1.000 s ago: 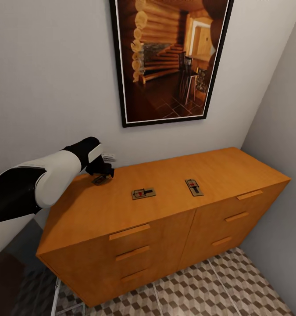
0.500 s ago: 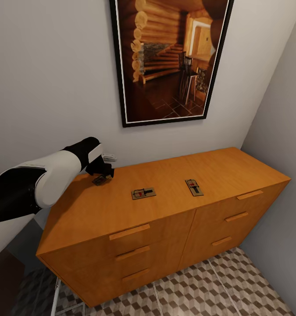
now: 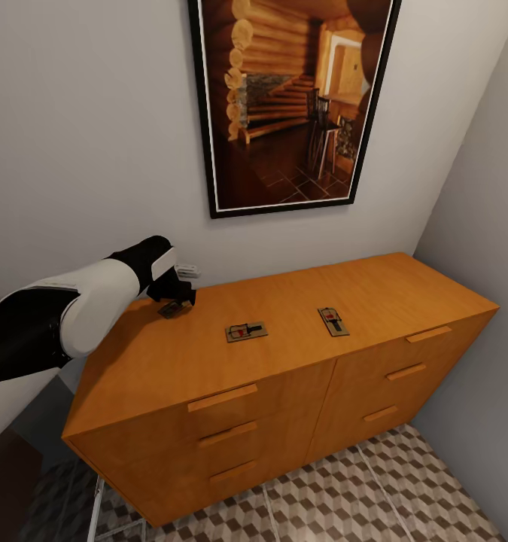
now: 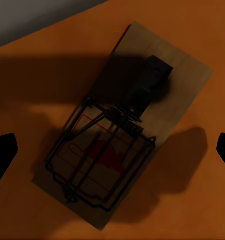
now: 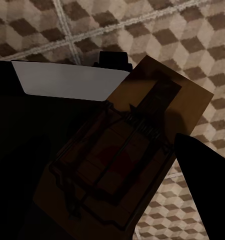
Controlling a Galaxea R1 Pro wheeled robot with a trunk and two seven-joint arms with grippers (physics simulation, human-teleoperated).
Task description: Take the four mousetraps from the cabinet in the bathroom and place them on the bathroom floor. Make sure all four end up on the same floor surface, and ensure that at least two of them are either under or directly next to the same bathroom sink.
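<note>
Left tool (image 3: 175,301) over a trap (image 4: 123,131) on the cabinet (image 3: 284,361).
Its fingers spread around it; right tool (image 5: 107,150) pinches another trap (image 5: 127,150).

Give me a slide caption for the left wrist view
Open left gripper poised above a mousetrap lying flat on the orange cabinet top.

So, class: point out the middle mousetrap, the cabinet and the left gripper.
Middle mousetrap (image 3: 246,331), head view, board centre.
Cabinet (image 3: 374,290), head view, bare top.
Left gripper (image 3: 177,301), head view, between fingertips.
</note>
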